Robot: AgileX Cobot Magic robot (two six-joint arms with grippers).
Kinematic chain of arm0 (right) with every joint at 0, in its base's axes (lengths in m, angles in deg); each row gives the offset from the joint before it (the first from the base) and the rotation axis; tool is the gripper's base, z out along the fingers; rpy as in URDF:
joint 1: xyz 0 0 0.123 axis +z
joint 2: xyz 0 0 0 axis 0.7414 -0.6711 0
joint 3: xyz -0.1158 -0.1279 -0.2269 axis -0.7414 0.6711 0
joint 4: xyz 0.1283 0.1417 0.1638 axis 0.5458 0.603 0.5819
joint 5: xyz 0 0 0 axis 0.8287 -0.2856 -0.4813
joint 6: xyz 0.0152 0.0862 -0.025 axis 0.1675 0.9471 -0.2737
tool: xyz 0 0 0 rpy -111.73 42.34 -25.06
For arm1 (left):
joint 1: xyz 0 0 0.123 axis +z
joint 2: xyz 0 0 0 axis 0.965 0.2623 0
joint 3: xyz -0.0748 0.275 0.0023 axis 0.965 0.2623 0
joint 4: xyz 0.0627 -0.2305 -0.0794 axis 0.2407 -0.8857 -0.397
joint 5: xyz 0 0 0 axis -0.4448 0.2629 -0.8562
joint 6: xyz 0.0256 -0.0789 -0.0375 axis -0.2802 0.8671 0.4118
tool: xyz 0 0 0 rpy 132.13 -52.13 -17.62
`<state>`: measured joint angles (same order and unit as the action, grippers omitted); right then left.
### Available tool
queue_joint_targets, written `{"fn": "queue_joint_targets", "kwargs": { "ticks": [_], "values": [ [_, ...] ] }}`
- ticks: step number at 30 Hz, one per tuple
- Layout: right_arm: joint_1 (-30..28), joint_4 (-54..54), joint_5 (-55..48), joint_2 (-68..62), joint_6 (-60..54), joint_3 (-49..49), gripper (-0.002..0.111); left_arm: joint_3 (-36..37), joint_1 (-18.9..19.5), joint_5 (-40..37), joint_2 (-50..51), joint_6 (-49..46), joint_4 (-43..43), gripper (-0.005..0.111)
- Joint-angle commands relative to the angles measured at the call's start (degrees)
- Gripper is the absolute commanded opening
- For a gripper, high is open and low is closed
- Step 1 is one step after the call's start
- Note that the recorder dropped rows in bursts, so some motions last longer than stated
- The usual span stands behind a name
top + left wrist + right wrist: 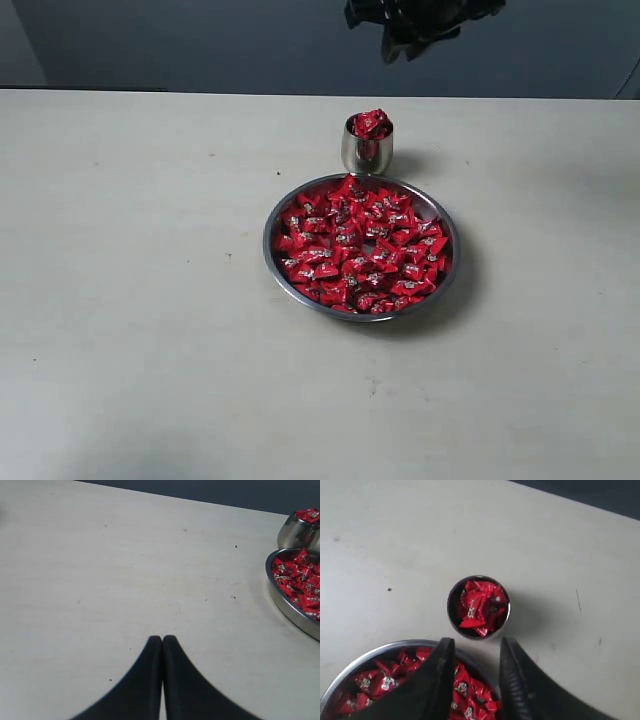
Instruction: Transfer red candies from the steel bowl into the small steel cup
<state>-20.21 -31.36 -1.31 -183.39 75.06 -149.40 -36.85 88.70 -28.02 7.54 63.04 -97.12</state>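
Observation:
The steel bowl (268, 247) sits mid-table, packed with red candies (360, 245). Just behind it, close to its rim, stands the small steel cup (366, 155), with red candies (371, 122) heaped above its rim. My right gripper (476, 641) hangs open and empty high above the gap between the cup (449, 609) and the bowl (375, 650); in the exterior view it (420, 30) is a dark shape at the top edge. My left gripper (162, 638) is shut on nothing over bare table, with the bowl (286, 604) and cup (291, 531) off to one side.
The pale tabletop (140, 300) spreads wide around the bowl on all sides. A dark wall (200, 40) runs behind the table's far edge. A few small dark specks mark the surface.

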Motion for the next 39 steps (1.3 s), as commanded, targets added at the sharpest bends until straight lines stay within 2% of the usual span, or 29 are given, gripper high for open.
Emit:
{"fn": "queue_joint_targets", "kwargs": {
  "ticks": [1, 10, 15, 39],
  "values": [
    [-0.27, -0.39, 2.60, 6.25, 0.52, 7.66, 0.002, -0.01, 0.19, 0.30, -0.22, 0.09, -0.03, 0.000],
    [-0.27, -0.78, 16.09, 22.84, 0.52, 30.47, 0.000, -0.01, 0.19, 0.30, -0.22, 0.09, -0.03, 0.000],
    [-0.27, -0.99, 21.29, 32.10, 0.06, 39.51, 0.000, -0.01, 0.19, 0.30, -0.22, 0.09, -0.03, 0.000],
    [-0.27, -4.93, 30.67, 65.99, -0.05, 61.12, 0.000, -0.01, 0.19, 0.30, -0.22, 0.09, -0.03, 0.000]
  ]
}}
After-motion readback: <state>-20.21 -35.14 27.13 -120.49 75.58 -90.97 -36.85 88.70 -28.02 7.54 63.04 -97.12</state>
